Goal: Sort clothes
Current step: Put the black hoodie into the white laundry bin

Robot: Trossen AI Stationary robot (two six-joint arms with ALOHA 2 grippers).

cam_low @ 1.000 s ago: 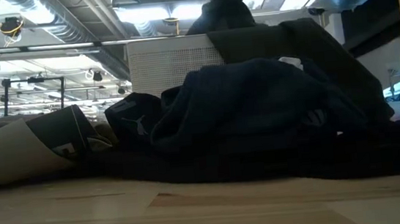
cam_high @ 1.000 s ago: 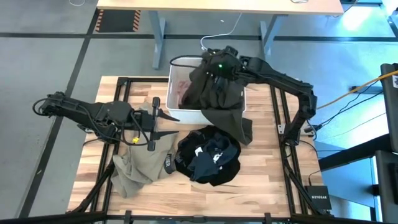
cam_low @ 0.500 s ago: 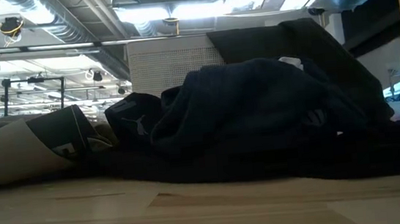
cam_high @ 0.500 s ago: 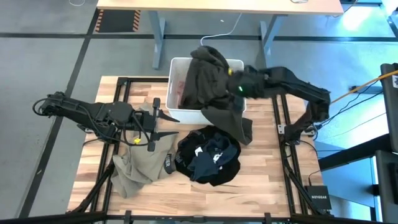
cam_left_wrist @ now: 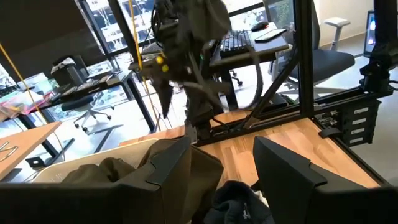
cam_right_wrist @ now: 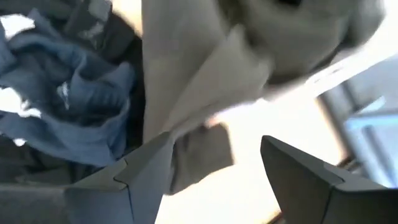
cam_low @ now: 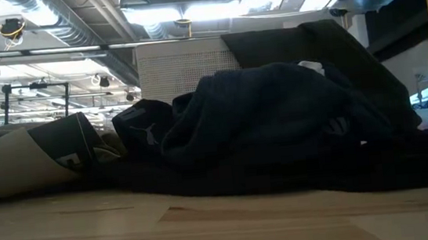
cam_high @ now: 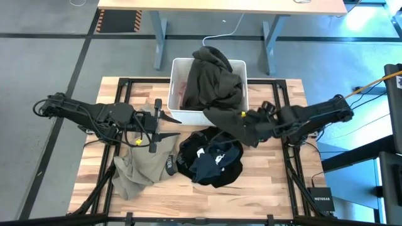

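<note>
The dark olive-grey garment lies draped over the white bin; its lower end hangs over the bin's near right rim onto the table. The pale pink knit lies inside the bin. The black garment with white labels is heaped at the table's middle. The khaki-olive garment lies to its left. My left gripper is open above the khaki garment's far end. My right gripper is open high above the dark garment's lower end.
The bin stands at the table's far middle. Bare wood shows along the near edge and at the far left. In the low view the black heap fills the middle, with the bin behind it.
My right gripper has let go of the dark olive-grey garment above the bin and swung toward the table's right, then down and toward the near edge. The garment's raised top has dropped onto the bin; its lower end has stayed on the table.
</note>
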